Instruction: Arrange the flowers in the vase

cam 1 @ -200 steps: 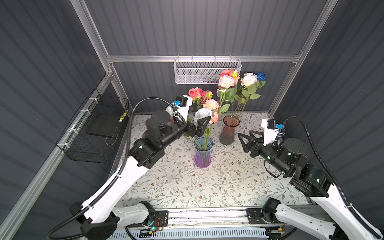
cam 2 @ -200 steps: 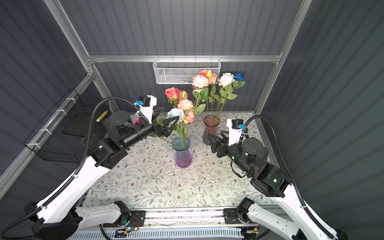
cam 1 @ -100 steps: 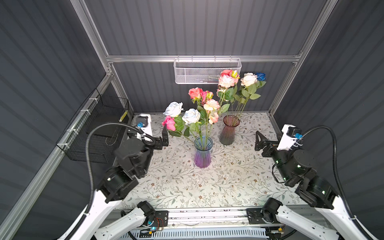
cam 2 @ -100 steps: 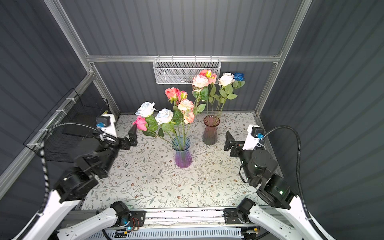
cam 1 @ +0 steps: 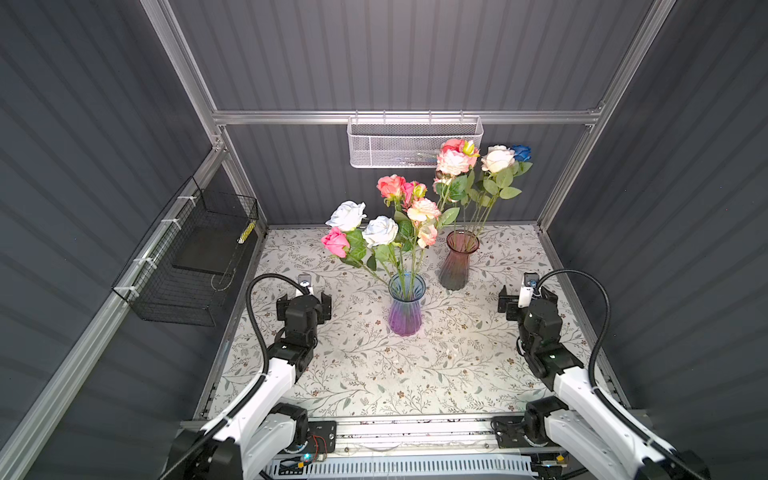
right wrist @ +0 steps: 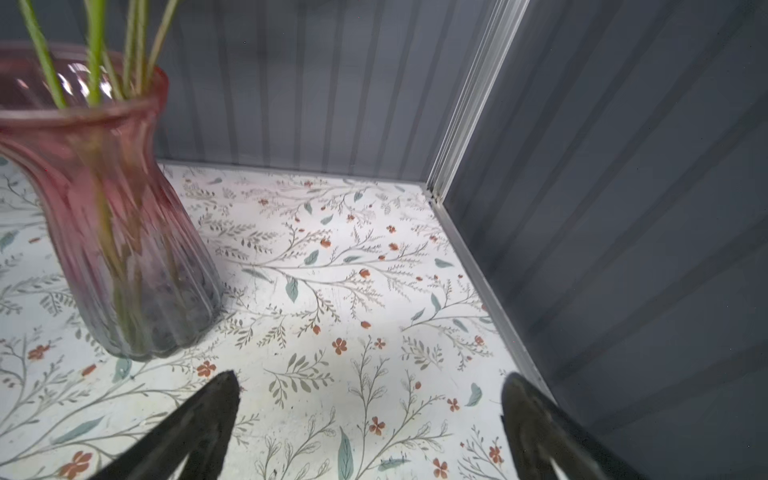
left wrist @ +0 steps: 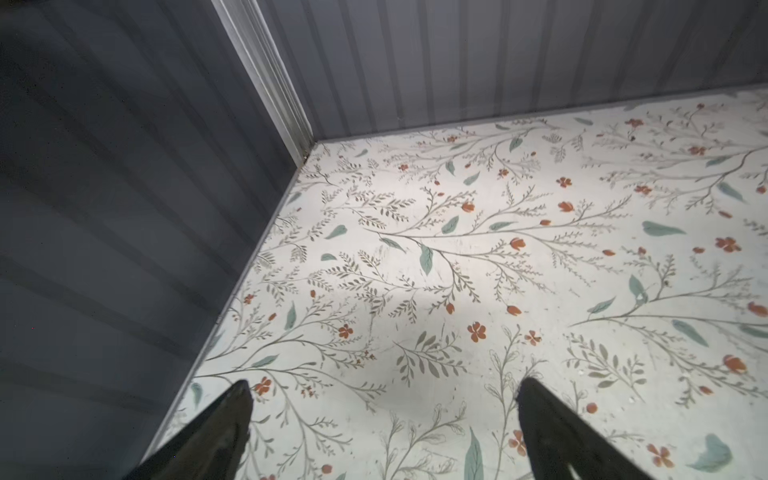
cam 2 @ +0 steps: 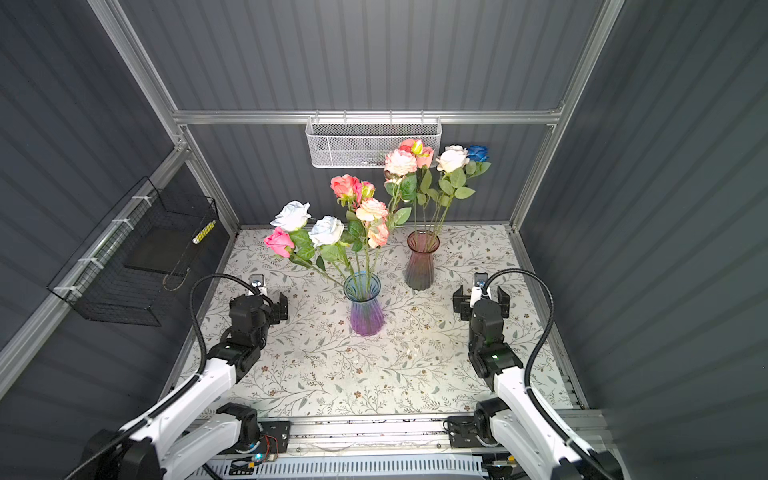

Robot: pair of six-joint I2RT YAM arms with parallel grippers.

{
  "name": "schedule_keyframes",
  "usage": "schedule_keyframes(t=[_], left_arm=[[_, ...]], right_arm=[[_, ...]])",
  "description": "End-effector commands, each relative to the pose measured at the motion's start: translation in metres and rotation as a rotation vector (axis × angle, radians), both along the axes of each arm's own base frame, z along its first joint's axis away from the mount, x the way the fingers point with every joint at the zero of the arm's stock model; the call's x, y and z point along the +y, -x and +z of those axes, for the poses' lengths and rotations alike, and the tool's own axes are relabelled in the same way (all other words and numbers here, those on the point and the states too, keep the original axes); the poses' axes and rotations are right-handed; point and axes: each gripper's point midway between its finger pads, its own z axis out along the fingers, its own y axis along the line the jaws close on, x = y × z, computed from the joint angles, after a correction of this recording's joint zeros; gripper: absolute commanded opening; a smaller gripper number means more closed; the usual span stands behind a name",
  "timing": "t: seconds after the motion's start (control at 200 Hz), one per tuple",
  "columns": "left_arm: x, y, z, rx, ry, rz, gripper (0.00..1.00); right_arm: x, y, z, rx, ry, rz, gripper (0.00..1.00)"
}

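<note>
Whereas a second ago the left gripper (left wrist: 384, 384) was up among the rose heads above the blue-and-purple vase (cam 1: 406, 305), its fingers (left wrist: 208, 440) now stand spread wide over nothing but the floral table (left wrist: 457, 270), and they hold nothing. The right gripper (right wrist: 372, 377) is just as wide apart and empty, its fingers (right wrist: 187, 432) over bare table, with the pink vase (right wrist: 116, 232) close by in its wrist view. In both top views the left gripper has drawn back and sits low, well to the left of the blue-and-purple vase. The right gripper, which a second ago reached in nearer the pink vase, now sits low, well to the right of the blue-and-purple vase. The flowers (cam 1: 380, 230) that the left gripper was among now stand free in the blue-and-purple vase. A pink head and two pale blue-white heads fan out up and to its left, and coral and cream heads rise above it. The pink vase stands just behind and to the right of the blue-and-purple vase, unmoved, and carries its own tall roses (cam 1: 451, 162), one of them deep blue, as before.
</note>
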Motion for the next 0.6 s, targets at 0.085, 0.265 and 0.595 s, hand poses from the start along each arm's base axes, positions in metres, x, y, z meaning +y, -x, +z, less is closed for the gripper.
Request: schedule_keyframes(t=[0.085,0.265,0.595], left_arm=[[0.010,-0.038,-0.019,-0.184,0.177,-0.017,1.00],[0.015,-0.065,-0.066,-0.149,0.188,-0.070,1.00],[0.000,-0.084,-0.080,-0.019,0.204,-0.168,1.00]], right_arm=[[0.006,-0.026,-0.017,-0.147,-0.121,0.126,0.99],[-0.011,-0.030,-0.043,-0.239,-0.155,0.084,0.99],[-0.009,-0.057,-0.058,-0.063,-0.189,0.101,0.99]])
